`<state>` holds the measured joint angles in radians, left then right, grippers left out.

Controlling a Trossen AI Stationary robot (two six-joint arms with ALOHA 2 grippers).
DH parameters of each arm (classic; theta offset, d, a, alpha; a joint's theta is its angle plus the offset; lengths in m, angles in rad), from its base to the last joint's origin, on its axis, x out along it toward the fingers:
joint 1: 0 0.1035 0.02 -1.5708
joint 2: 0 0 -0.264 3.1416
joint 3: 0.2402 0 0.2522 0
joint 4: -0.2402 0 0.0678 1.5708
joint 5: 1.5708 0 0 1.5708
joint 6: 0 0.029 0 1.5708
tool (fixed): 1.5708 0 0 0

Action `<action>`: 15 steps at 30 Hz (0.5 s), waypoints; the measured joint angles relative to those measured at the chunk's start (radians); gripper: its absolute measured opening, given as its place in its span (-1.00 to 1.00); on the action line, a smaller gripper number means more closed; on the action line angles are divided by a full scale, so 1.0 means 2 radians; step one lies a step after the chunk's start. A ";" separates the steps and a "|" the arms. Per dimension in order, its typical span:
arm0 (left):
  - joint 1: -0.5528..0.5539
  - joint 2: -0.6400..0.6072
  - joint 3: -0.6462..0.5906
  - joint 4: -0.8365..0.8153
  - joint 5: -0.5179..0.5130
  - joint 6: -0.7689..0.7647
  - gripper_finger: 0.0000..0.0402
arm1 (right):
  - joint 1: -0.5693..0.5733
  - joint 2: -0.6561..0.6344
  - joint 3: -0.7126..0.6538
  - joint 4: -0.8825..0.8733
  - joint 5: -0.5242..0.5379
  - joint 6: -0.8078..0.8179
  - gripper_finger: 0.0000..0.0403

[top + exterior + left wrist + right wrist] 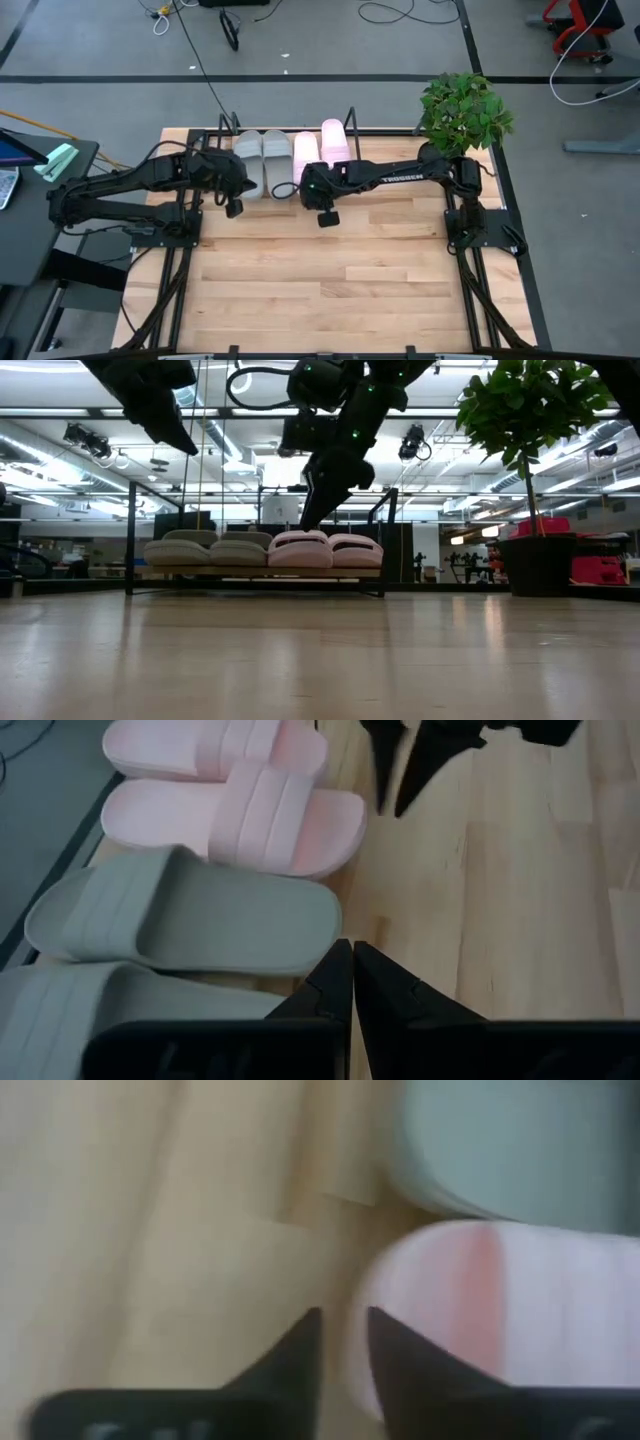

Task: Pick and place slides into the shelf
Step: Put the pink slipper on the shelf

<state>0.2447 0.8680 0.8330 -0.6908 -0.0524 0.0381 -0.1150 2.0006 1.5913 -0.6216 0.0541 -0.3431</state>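
Note:
Four slides lie side by side on the black wire shelf [350,118] at the table's far edge: two grey slides [262,158] on the left, two pink slides [320,150] on the right. In the low view they rest sole-down on the shelf's rail [260,572]. My right gripper [343,1325] hangs over the near end of the left pink slide [500,1310], fingers pointing down and a little apart. My left gripper [352,960] is shut and hovers above the table by the near end of the right grey slide [190,915], holding nothing. My right gripper stands from above at the near end of the left pink slide [300,545], its fingertips [308,520] at the rim, short of the strap. Whether a finger touches the foam, I cannot tell. The slide lies flat on the shelf.
A potted plant [462,108] stands at the table's far right corner, beside the right arm's base. The shelf's upright looped ends [130,535] rise on either side of the slides. Bare wood [320,280] stretches from the shelf toward the near edge.

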 joint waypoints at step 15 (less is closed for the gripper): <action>0.000 0.000 0.000 0.023 0.000 -0.011 -0.89 | -0.032 0.005 -0.019 0.018 -0.067 0.001 -0.98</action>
<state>0.2447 0.8673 0.8330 -0.6440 -0.0521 0.0160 -0.1792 2.0102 1.5524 -0.5854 -0.0806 -0.3418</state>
